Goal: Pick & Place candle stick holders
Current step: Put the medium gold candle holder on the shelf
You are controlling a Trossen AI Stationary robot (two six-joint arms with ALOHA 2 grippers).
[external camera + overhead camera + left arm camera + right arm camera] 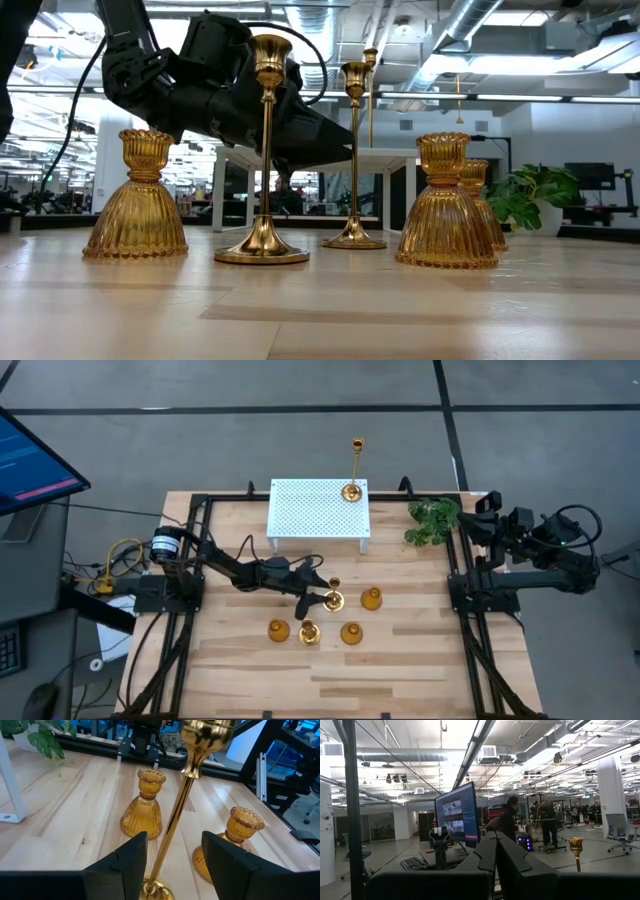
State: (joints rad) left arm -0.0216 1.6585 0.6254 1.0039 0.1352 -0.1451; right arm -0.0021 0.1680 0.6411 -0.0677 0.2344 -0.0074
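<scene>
From above, the wooden table (400, 660) carries six gold candle stick holders (351, 632): five grouped mid-table, one tall stick on the white perforated stand (318, 508). At table height, an open workshop lies behind. The left gripper (173, 852) brackets a slim stem, jaws apart, not touching it. The right gripper (496, 851), pinched closed, waits at the table's right edge.

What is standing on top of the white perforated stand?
One tall slim gold candlestick stands on the white perforated stand, at its far right corner. The rest of its top looks bare. What lies under it is hidden in the high view.
</scene>
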